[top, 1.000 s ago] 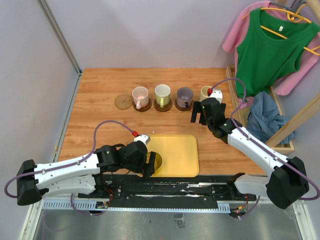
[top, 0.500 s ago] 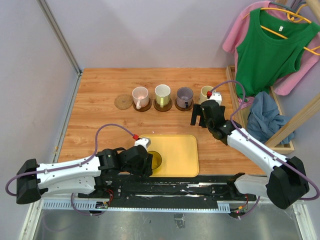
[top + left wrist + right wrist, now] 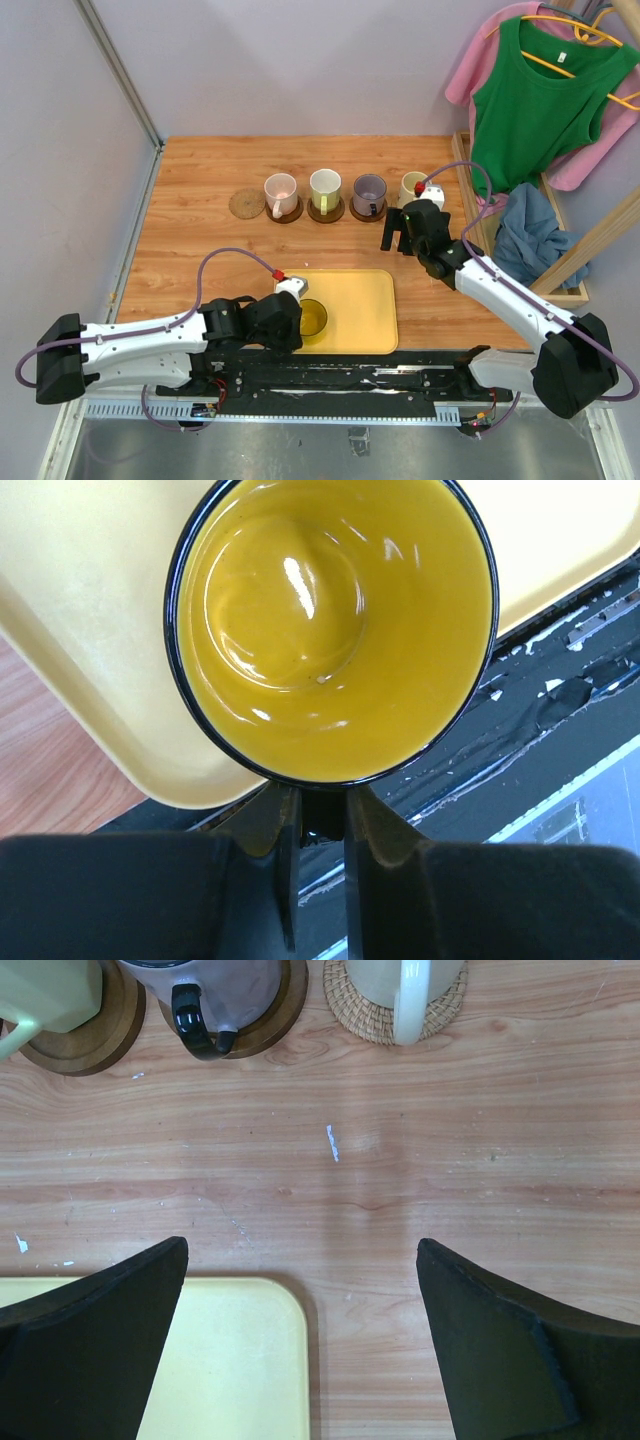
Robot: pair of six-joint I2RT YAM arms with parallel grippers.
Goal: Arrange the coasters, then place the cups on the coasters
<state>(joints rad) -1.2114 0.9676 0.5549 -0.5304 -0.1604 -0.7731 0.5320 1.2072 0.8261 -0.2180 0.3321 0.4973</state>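
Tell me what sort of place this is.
Probably a robot test booth, not a home: plain walls box in a wooden table, arms bolted to a rail at its edge, and tops hang on a rack beside it.

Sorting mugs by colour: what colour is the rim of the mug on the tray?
Black, around the yellow mug; left wrist view shows it best.

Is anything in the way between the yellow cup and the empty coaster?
Nothing visible. Only the tray's rim and bare tabletop lie between the yellow cup and the empty coaster; the pink cup stands just beside it.
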